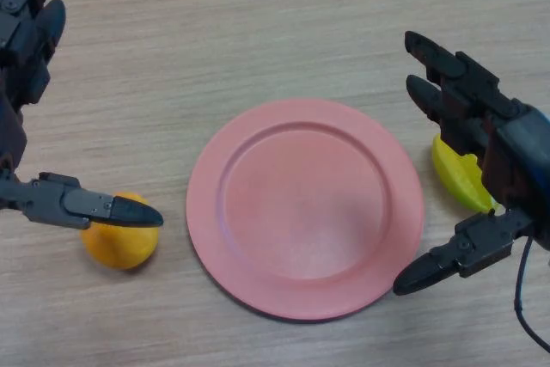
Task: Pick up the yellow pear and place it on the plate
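A pink plate [305, 208] lies in the middle of the wooden table. A bright yellow fruit with a tapered end [460, 180], seemingly the pear, lies just right of the plate, partly hidden under my right hand [516, 161]. That hand is open above it, fingers stretched past the fruit's far side and thumb on its near side by the plate's rim. My left hand [86, 204] is open at the left edge. Its thumb lies over the top of a round orange-yellow fruit [120, 245].
The orange-yellow fruit sits a short way left of the plate. The light wooden table [258, 32] stretches away behind the plate.
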Controlling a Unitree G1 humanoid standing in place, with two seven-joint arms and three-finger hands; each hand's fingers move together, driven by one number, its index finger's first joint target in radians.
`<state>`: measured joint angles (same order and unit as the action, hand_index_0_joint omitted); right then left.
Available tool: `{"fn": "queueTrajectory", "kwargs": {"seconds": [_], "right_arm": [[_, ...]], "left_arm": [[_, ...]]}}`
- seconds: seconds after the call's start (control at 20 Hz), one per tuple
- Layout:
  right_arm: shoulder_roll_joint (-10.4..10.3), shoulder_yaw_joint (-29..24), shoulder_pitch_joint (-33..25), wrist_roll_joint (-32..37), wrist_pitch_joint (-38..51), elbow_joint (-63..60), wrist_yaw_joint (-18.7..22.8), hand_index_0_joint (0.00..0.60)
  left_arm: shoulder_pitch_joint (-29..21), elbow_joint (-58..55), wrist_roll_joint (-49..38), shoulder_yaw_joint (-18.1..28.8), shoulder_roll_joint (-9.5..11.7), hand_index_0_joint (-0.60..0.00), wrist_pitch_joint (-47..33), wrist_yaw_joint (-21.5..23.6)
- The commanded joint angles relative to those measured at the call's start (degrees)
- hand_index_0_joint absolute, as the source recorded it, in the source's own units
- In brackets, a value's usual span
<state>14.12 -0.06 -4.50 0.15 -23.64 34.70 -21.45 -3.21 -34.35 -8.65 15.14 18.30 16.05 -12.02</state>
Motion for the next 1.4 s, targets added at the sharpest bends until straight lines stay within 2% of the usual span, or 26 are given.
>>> {"fn": "queueTrajectory", "kwargs": {"seconds": [0.05, 0.35, 0.5, 0.6, 0.7, 0.8, 0.85, 0.95, 1.05, 1.2, 1.4], "right_arm": [[0.6, -1.6, -1.8, 4.0, 5.5, 3.2, 2.5, 0.000], [0.4, -0.9, -2.4, 2.3, 6.0, 2.8, 2.5, 0.000], [0.3, -0.7, -2.9, 2.9, 5.4, 2.6, 3.0, 0.000], [0.3, -0.3, -3.6, 2.4, 6.2, 1.4, 3.2, 0.000], [0.0, 0.1, -3.8, 2.4, 6.6, 1.0, 3.2, 0.000], [-0.2, 0.5, -3.4, 2.5, 6.4, 1.2, 3.2, 0.000], [-0.2, 0.7, -3.6, 2.7, 5.8, 1.4, 3.0, 0.000], [-0.2, 0.8, -3.6, 2.8, 5.6, 1.1, 2.6, 0.000], [-0.5, 1.2, -3.7, 2.7, 5.3, 0.7, 2.8, 0.000], [-0.6, 1.4, -3.5, 3.3, 3.9, 1.3, 2.8, 0.000], [-1.2, 1.8, -2.9, 4.3, 3.7, 2.1, 4.5, 0.000]], "left_arm": [[-0.7, -1.9, 0.2, 5.7, 2.2, 0.000, -6.5, -0.1], [-2.2, -0.3, -0.6, 7.4, 3.6, 0.000, -6.6, 0.5], [-1.7, -1.2, -1.1, 7.6, 3.5, 0.000, -6.7, 1.0], [0.2, -3.3, -1.2, 8.2, 2.6, 0.000, -6.4, -0.5], [2.2, -3.5, -1.2, 11.0, 2.2, 0.000, -6.3, -2.6], [4.6, -2.5, -0.5, 14.1, 1.6, 0.000, -6.9, -5.4], [6.2, -2.5, -1.2, 16.0, 1.3, 0.000, -6.1, -8.3], [8.2, 0.3, 0.9, 17.0, -0.1, 0.000, -10.6, -12.0], [9.6, 5.5, 3.0, 17.4, -1.1, 0.000, -16.0, -13.8], [9.7, 14.7, 5.6, 16.3, -0.9, 0.000, -24.1, -12.2], [7.6, 28.3, 2.2, 13.3, 1.3, 0.000, -31.0, -8.6]]}}
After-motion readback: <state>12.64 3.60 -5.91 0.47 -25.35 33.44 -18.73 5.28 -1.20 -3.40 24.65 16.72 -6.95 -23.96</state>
